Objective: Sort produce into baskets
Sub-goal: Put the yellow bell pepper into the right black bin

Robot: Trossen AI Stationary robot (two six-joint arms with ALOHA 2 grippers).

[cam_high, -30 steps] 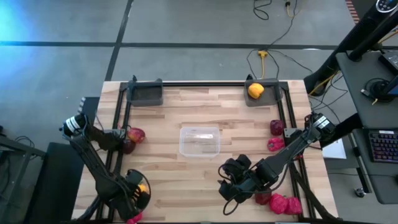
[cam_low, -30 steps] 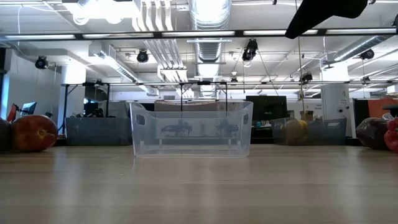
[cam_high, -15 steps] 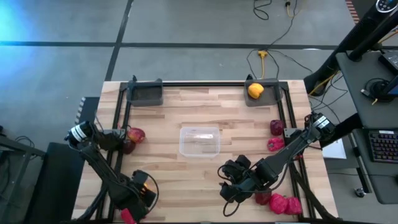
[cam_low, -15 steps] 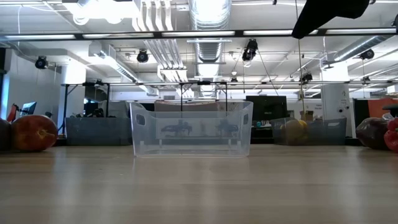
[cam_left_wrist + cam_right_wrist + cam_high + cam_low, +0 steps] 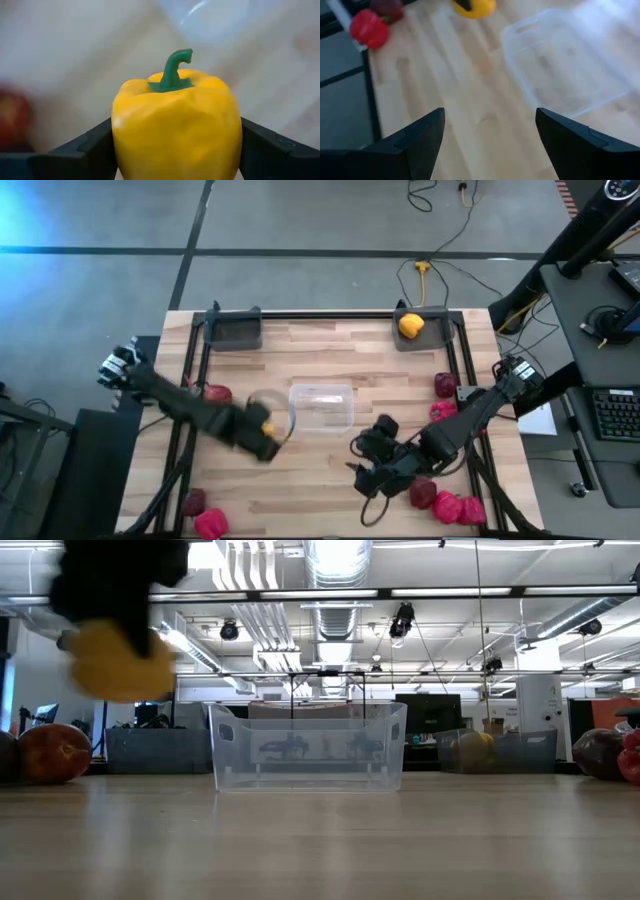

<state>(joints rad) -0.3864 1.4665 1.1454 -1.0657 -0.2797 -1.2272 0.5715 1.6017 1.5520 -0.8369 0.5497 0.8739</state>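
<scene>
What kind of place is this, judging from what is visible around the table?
Probably a robotics lab or open industrial workspace: exposed ceiling ducts and strip lights overhead, a desk with a keyboard beside the wooden table, and cables across the concrete floor.

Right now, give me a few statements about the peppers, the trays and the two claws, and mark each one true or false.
1. The left claw is closed on a yellow bell pepper. True.
2. The clear container has a red pepper inside. False: it looks empty.
3. A second yellow pepper sits in the far right grey tray. True.
4. The right claw is carrying an apple. False: it is open, with only bare tabletop between its fingers.
5. The far left grey tray is full of apples. False: nothing shows in it.
</scene>
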